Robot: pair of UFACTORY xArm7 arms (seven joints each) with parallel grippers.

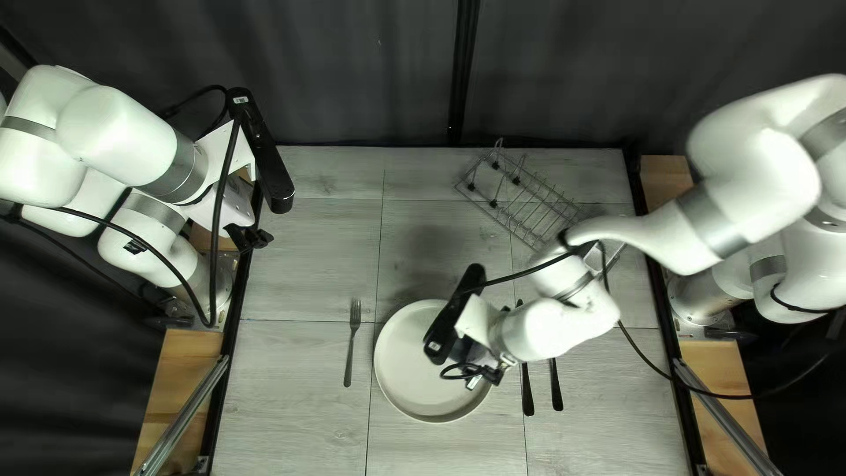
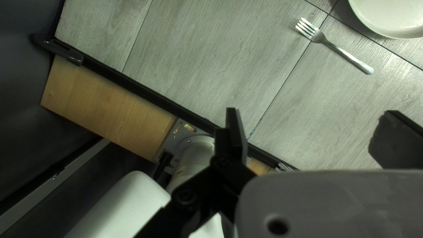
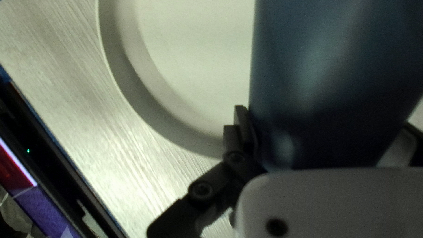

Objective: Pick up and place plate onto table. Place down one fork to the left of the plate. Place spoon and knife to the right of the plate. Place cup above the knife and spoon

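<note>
In the top left view, my left gripper (image 1: 251, 236) hangs over the table's left edge; in the left wrist view the gripper (image 2: 310, 132) stands open, its fingers wide apart and nothing between them. My right gripper (image 1: 483, 375) is above the right part of the plate (image 1: 414, 379). Seen from the right wrist, that gripper (image 3: 328, 128) is shut on a dark blue cup (image 3: 326, 79), over the plate (image 3: 194, 53). A fork (image 1: 350, 344) lies left of the plate. To its right, two dark handles (image 1: 527, 392) lie side by side, their upper ends hidden under my right arm.
A wire rack (image 1: 533, 207) stands near the table's far edge, right of the middle. My right arm reaches across the table's right half, with a black cable looping beside it. In the right wrist view, a dark edge (image 3: 53, 150) runs past the table.
</note>
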